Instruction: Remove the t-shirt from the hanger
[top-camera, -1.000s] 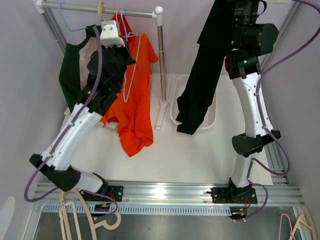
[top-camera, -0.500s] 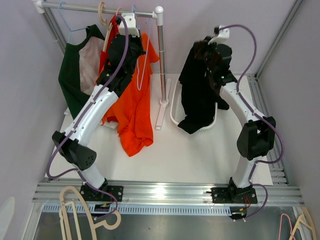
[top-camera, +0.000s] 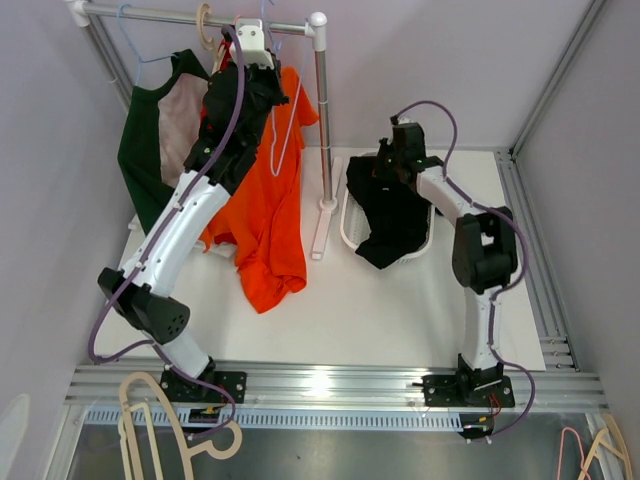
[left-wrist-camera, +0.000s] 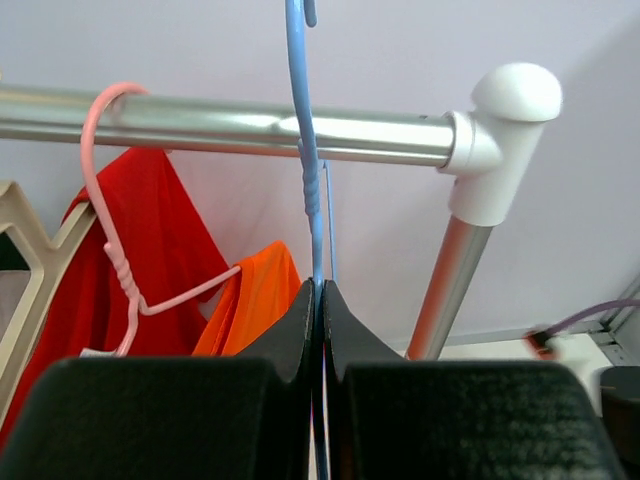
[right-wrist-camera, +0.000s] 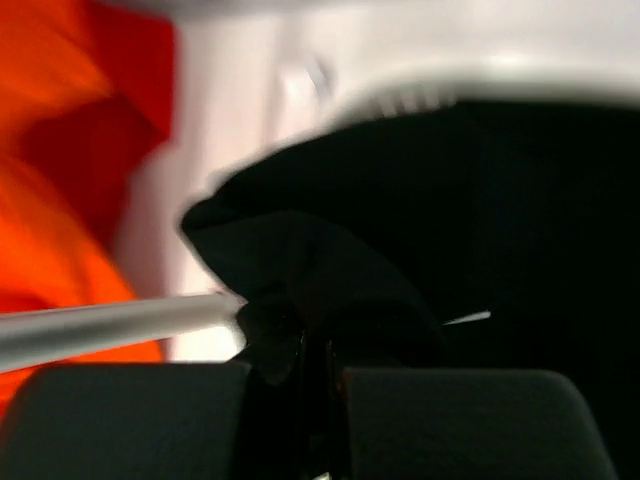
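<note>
**A:** Where is the t-shirt?

**B:** It is black and off the blue hanger. It lies bunched in the white basket on the right half of the surface. A fold spills over the basket's near rim and onto the surface.

**A:** And the right pincer?

**B:** It is low at the basket's far edge, closed together on a pinch of the black cloth. The wrist view is blurred, but a dark bunch sits right at the tips.

**A:** What about the left pincer?

**B:** It is raised to the rail, with its tips pressed together on the blue hanger's thin wire neck, just under the rail. The wire runs up across the rail and out of the top of that view. I cannot tell whether the hook rests on the rail.

**A:** Is the blue hanger bare?

**B:** Yes. From above, its pale loop hangs open in front of the orange shirt.

**A:** What else is on the rail?

**B:** A pink hanger is hooked over it left of the blue one, beside a red shirt. A beige hanger sits at the far left edge of the wrist view. A green shirt hangs furthest left. The rail's white-capped post stands between the orange shirt and the basket.
</note>
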